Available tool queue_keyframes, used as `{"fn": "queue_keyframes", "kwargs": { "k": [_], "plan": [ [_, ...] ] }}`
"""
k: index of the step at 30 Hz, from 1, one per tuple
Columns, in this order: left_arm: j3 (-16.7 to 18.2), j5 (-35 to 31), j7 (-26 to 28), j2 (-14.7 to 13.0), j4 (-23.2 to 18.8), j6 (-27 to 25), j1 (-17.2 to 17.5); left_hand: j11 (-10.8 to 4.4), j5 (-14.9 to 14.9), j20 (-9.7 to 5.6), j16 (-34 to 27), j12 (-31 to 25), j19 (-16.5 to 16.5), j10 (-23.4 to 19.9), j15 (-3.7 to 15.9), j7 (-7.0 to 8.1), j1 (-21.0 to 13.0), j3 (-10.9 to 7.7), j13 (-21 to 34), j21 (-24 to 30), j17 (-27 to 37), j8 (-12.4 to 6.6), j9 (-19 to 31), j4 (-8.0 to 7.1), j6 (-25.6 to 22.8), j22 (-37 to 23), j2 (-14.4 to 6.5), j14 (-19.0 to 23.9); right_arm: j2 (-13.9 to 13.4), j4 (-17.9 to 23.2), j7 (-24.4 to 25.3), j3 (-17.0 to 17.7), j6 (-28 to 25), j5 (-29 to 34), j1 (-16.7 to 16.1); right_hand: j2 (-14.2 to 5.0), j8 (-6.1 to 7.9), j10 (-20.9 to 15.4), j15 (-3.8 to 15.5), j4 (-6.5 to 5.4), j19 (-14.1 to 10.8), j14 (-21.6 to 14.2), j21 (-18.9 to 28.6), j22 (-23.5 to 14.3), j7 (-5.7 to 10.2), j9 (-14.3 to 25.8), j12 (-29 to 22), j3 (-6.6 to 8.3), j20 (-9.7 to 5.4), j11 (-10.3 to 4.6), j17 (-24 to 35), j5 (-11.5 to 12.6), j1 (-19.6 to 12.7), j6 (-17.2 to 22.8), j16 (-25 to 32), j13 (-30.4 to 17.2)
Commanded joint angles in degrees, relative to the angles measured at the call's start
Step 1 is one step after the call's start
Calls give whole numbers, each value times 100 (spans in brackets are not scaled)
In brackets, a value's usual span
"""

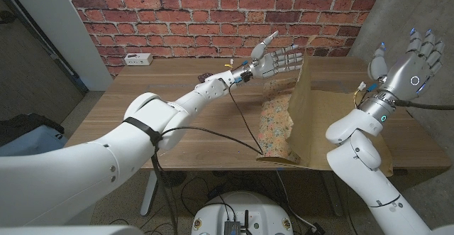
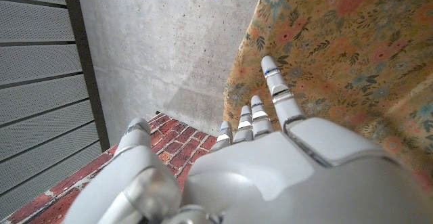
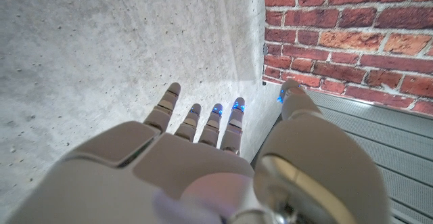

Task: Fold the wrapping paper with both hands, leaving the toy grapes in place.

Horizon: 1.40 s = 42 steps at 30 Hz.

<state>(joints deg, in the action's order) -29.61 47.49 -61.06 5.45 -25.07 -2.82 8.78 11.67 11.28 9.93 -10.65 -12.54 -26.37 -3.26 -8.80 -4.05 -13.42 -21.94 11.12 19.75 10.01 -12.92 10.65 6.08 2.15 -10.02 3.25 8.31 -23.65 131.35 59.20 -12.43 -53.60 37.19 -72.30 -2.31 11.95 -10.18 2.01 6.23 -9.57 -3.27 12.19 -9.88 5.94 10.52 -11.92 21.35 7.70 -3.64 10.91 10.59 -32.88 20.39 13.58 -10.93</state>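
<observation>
At the table's [image 1: 177, 100] right end, the left hand [image 1: 278, 59] presses spread fingers against upright floral wrapping paper [image 1: 298, 107], while the right hand [image 1: 408, 61] hovers open, empty.

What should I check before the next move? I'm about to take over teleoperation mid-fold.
1. Left hand on the wrapping paper: ok; it touches the raised flap's floral side.
2. Flap raised: ok; it stands upright, brown side toward the right hand.
3. Right hand free: ok; it is lifted off the table, fingers spread, holding nothing.
4. Right hand touching the paper: not ok; it is apart from it.
5. Toy grapes in place: cannot tell; I cannot make them out.
6. Crease line flat on the table: cannot tell.
</observation>
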Motion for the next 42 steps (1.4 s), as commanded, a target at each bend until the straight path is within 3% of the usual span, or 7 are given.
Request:
{"fn": "queue_keyframes", "kwargs": {
  "k": [1,6,18,22,32,38,42],
  "plan": [
    [-2,-682,217,157,507,-181,-174,61,3,45,-28,-32,87,-151,-77,-105,89,4,-1,-71,26,-17,9,-93,-199,-30,-153,36,242,113,468,163,418,328,-218,-42,2,-86,58,41,-66,-83,46,-9,0,23,-47,-5,-9,-7,7,7,20,61,28,-8],
    [-1,-860,618,227,525,-209,-153,-9,-10,215,-26,-42,359,-300,-106,-125,324,40,-7,-256,33,-14,4,-247,-444,-46,-331,45,130,173,385,58,365,500,-230,-61,-4,-136,82,54,-130,-139,53,-10,-7,23,-51,-9,-31,10,4,4,17,85,35,-8],
    [-203,-1369,1338,400,512,-212,-266,-233,-7,224,-15,-76,632,-540,-41,-82,540,58,-13,-443,26,22,2,-387,-629,-66,-527,42,40,247,215,3,318,699,-309,-63,-11,-183,98,74,-184,-194,50,-11,2,22,-48,-23,-36,-4,-2,0,19,119,33,-7],
    [-246,-1414,1145,370,130,-457,-151,-174,12,183,-97,-205,-3,-1155,5,-151,663,-55,-17,-287,13,102,5,-539,-711,-70,-882,464,75,234,233,50,357,690,-353,-63,-17,-184,92,80,-197,-207,47,-12,-1,22,-41,-29,-35,4,-3,-1,22,120,30,-7],
    [-254,-1392,496,616,501,-488,-381,85,56,87,-177,-137,-1095,-1562,-94,14,857,2,-20,-52,7,220,10,-643,-355,-38,-755,1300,163,250,297,198,494,634,-489,-65,-29,-194,83,89,-208,-234,34,-13,2,22,-30,-42,-29,-9,-4,-2,31,122,24,-7],
    [-435,-1523,77,606,515,-308,-472,83,86,156,-80,-27,-1078,-1474,-143,142,921,34,-20,-144,8,163,20,-674,-427,-31,-698,1280,178,241,304,240,575,622,-522,-70,-34,-197,83,94,-214,-249,28,-13,2,22,-24,-46,-24,-13,-5,-1,31,125,22,-7],
    [-576,-1644,208,612,513,-192,-520,83,142,200,22,89,-828,-1328,-107,-106,1038,51,-12,-404,15,-69,89,-796,-1154,-41,-741,1026,152,250,282,228,600,658,-527,-74,-37,-205,80,97,-218,-261,24,-13,3,22,-22,-49,-24,-13,-5,-1,32,127,22,-7]
  ]
}}
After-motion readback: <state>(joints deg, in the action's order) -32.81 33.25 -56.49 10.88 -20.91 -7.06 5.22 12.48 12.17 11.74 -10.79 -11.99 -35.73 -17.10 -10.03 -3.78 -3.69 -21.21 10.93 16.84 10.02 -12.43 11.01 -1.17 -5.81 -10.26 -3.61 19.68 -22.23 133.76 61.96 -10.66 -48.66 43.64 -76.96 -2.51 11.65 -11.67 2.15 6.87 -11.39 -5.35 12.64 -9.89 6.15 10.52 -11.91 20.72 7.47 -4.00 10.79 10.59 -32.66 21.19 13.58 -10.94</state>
